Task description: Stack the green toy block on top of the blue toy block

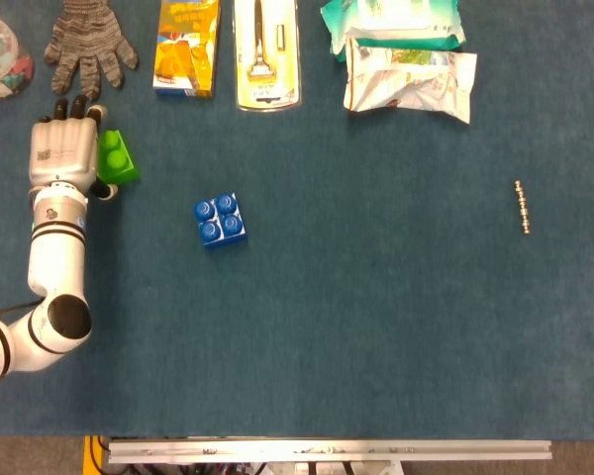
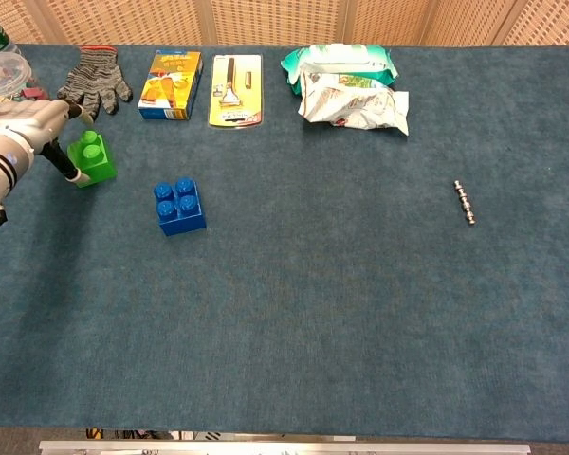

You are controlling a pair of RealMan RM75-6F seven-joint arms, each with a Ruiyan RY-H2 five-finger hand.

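The stacking has not begun. The green toy block (image 1: 118, 158) sits on the desk (image 1: 376, 317) near its left edge, studs up, and the blue toy block (image 1: 219, 220) lies apart from it, further toward the middle and a little nearer the robot — nothing rests on top of it.

The left hand (image 1: 63, 153) is just beside the green toy block, on its outer side, palm down and fingers pointing toward the far edge of the desk. In the chest view the thumb reaches down along the near corner of the block and looks to be touching it, but the other fingers lie alongside and do not wrap it. Whether there is a real pinch on the block I cannot tell (the hand covers its own far side in both views). The block appears to stand flat on the desk, not lifted.

The right hand shows in neither view.

So everything is left to do, as I judge it: secure the green toy block, lift it, carry it across to the blue toy block, line up the studs and press it down.
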